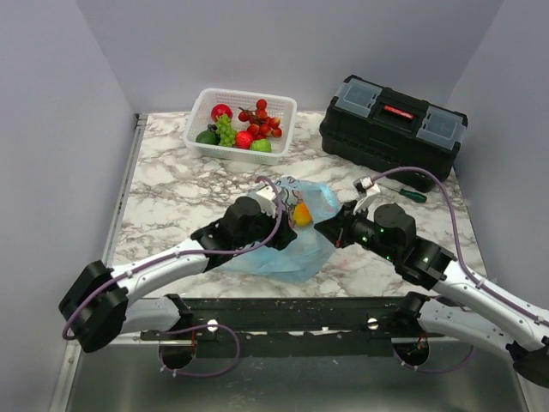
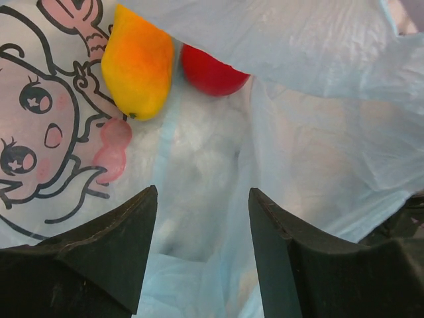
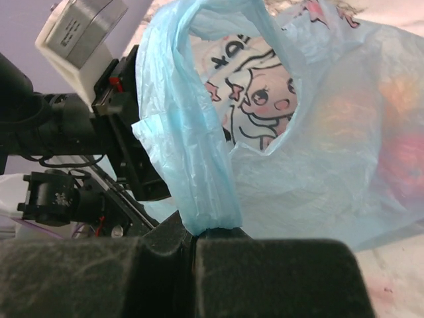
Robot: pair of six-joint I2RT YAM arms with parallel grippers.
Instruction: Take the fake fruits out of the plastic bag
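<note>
2 fruits: yellow-orange piece (image 2: 138, 63), red fruit (image 2: 211, 73), likely slick; grip mid-body.
My right end effector (image 3: 195, 242): clamps limp plastic bag (image 3: 318, 165).
My left end effector (image 2: 202, 193): apart.

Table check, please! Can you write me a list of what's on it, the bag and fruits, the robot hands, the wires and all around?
Surface: marble table, nothing spilled seen.
Job's things: blue bag mid-table, yellow-orange fruit and red fruit inside; other fruits in the white basket.
Clutter: black toolbox, screwdriver.
Grippers: left gripper open at the bag; right gripper shut on the bag's handle.
Cables: purple cables along both arms.
Surroundings: plain grey walls.
</note>
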